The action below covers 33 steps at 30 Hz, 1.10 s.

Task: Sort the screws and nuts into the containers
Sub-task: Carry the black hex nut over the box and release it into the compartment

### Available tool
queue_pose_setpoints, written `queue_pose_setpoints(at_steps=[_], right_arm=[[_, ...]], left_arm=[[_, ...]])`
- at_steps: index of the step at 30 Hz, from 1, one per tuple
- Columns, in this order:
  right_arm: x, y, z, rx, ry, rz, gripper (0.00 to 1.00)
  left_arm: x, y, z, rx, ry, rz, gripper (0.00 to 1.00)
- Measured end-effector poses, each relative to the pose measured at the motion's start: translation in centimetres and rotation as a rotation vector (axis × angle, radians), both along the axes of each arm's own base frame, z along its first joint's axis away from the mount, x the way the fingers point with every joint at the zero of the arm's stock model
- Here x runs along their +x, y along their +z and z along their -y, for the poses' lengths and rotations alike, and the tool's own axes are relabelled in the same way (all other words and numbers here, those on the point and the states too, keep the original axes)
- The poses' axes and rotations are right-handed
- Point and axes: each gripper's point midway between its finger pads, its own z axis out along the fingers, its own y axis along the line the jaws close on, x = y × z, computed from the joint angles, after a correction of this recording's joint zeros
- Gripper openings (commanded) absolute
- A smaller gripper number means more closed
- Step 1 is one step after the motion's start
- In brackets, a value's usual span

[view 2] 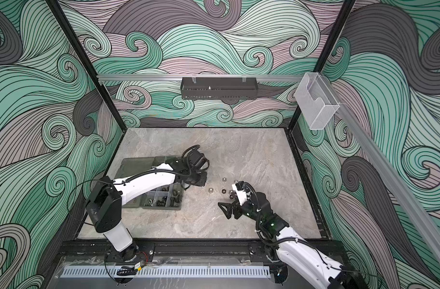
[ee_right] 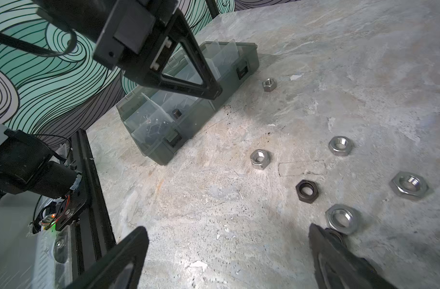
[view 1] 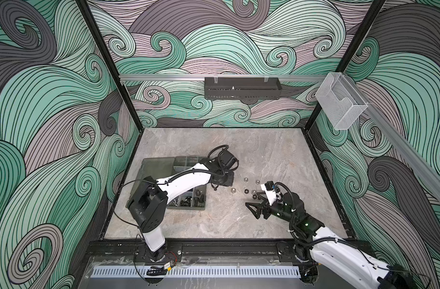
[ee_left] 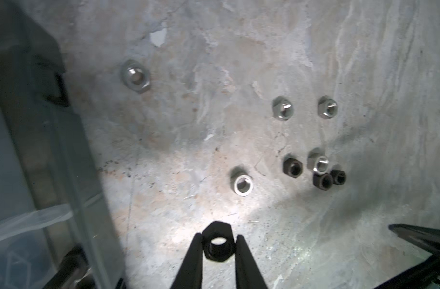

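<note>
Eight nuts (ee_left: 241, 185) left loose on the tabletop (ee_left: 188, 130), a few bits already in the containers (view 1: 186, 207).
Left end effector (ee_left: 218, 239) is clamped on a black nut (ee_left: 219, 253) beside the box. Right end effector (ee_right: 226, 227) sits jaws apart near the pile.

My box (view 1: 186, 207) lies on the table's (view 1: 239, 150) left. Loose nuts (view 1: 245, 191) are scattered on the table to its right, with the right gripper (view 1: 251, 200) just before them. Another nut (ee_left: 217, 252) sits between the left gripper's (ee_left: 218, 236) fingers.
</note>
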Motion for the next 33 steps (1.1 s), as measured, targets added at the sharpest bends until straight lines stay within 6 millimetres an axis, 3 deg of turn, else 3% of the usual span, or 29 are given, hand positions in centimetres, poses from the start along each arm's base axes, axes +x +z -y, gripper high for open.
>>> queue_pose_setpoints(at_steps=[10, 16, 19, 26, 33], right_arm=[[-4.0, 1.0, -4.8, -0.032, 0.230, 0.137, 0.99], [-4.4, 2.1, -5.8, -0.030, 0.246, 0.239, 0.99], [-4.8, 1.6, -6.3, -0.062, 0.256, 0.267, 0.99], [-5.3, -0.3, -6.8, -0.148, 0.279, 0.289, 0.99], [-4.9, 1.1, -6.9, -0.120, 0.252, 0.339, 0.99]], left_arm=[[-0.8, 0.5, -10.9, 0.084, 0.212, -0.008, 0.21], [-0.7, 0.3, -15.1, 0.120, 0.309, -0.033, 0.21], [-0.9, -0.6, -16.4, 0.142, 0.335, -0.067, 0.21], [-1.0, -3.4, -17.0, 0.188, 0.338, -0.147, 0.20], [-1.2, -4.3, -17.0, 0.195, 0.333, -0.167, 0.21]])
